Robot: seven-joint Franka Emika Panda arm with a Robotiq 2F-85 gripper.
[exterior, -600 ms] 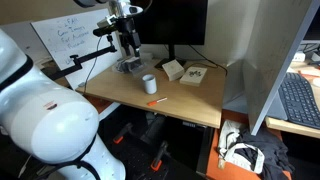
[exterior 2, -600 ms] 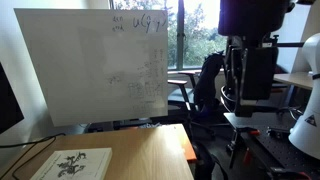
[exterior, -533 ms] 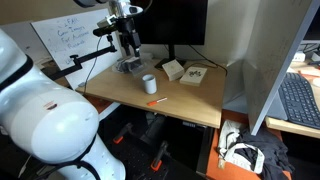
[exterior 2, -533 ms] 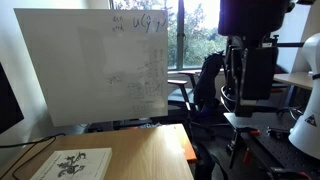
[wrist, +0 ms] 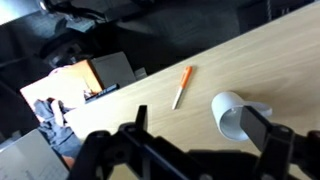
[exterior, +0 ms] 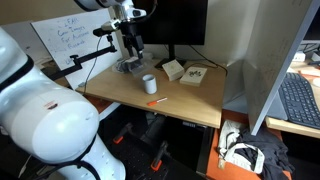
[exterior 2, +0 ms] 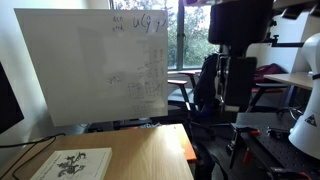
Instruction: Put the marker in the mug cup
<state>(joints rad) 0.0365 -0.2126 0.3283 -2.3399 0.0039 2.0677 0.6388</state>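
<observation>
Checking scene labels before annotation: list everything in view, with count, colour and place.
marker: 1, orange-red, lying near the desk's front edge, apart from the mug
mug: 1, white, upright, mid-desk
books: 2, tan, side by side toward the desk's back
desk: 1, light wood
monitor: 1, black, behind the desk
whiteboards: 2, white, with writing, one at each end of the desk
keyboard: 1, black, on the next desk
arm: 1, white, foreground
gripper: 1, black, open, above the desk, holding nothing
</observation>
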